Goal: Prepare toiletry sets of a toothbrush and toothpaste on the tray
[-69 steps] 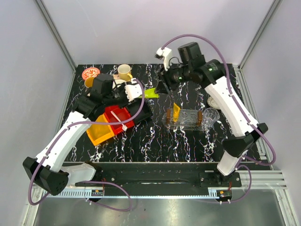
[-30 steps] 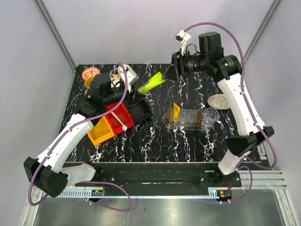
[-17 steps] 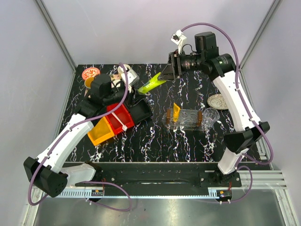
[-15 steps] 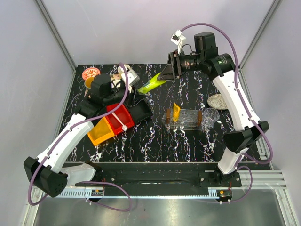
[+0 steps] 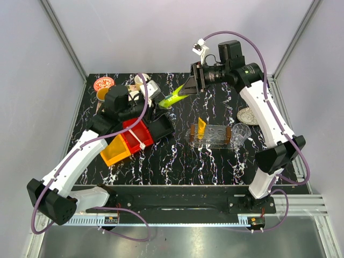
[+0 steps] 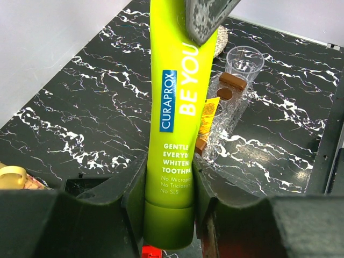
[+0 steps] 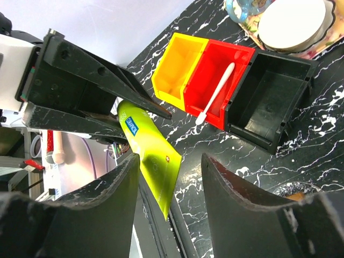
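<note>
Lime-green toothpaste (image 5: pixel 173 98): in the air over the black marbled table (image 5: pixel 177 156), between the two arms, tilted, with its cap end low toward the left arm and its flat end high toward the right arm.
Left gripper (image 6: pixel 170 188): pinching the tube just above its cap, one finger on each side.
Right gripper (image 7: pixel 169 161): fingers spread either side of the tube's flat end, which sits close to one finger with a gap to the other.
Orange-yellow toothpaste (image 5: pixel 201 128): standing in the left end of the clear rack (image 5: pixel 215 134).
Toothbrush (image 7: pixel 217 91): lying in the red bin (image 7: pixel 207 70), between the yellow bin (image 7: pixel 174 64) and the black bin (image 7: pixel 274 102).
Clear cup (image 5: pixel 240 133): just beside the rack's right end.
</note>
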Controlling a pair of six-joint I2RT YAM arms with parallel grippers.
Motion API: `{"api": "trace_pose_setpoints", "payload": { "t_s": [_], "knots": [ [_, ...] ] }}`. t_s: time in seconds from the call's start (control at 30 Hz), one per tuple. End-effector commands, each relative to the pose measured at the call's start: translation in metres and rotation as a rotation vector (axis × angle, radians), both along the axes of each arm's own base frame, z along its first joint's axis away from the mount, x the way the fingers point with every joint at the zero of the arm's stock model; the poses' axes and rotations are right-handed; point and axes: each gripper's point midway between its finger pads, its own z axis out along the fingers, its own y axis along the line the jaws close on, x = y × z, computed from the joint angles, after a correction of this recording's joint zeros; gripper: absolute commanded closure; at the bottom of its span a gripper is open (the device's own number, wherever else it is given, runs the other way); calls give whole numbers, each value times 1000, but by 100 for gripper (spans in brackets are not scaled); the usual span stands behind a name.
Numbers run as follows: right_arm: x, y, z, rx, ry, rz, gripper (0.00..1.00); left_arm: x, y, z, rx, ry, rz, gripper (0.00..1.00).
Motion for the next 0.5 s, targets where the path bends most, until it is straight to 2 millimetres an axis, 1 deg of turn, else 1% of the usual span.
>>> {"api": "trace_pose_setpoints", "payload": {
  "t_s": [0.0, 0.13, 0.2, 0.23, 0.3, 0.33, 0.4, 0.43, 0.47],
  "knots": [
    [-4, 3, 6, 38, -11, 34, 46, 3, -4, 33, -51, -110, -12, 100],
    [-6, 3, 7, 43, -3, 38, 48, 2, -5, 32, -52, -109, -16, 100],
    [-7, 3, 8, 48, -3, 45, 51, 3, -4, 31, -49, -109, -14, 100],
    [-9, 4, 7, 52, 4, 57, 57, 4, -5, 32, -52, -109, -12, 100],
    [-11, 5, 8, 60, 9, 67, 63, 4, -5, 32, -48, -112, -11, 100],
    [-11, 5, 7, 62, 15, 70, 72, 5, -5, 32, -48, -113, -9, 100],
    [-13, 5, 7, 64, 19, 75, 81, 6, -5, 32, -45, -118, -6, 100],
    [-15, 5, 8, 68, 23, 84, 87, 6, -5, 32, -44, -121, -3, 100],
    [-16, 5, 9, 71, 21, 89, 91, 7, -6, 30, -42, -118, -1, 100]
  ]
}}
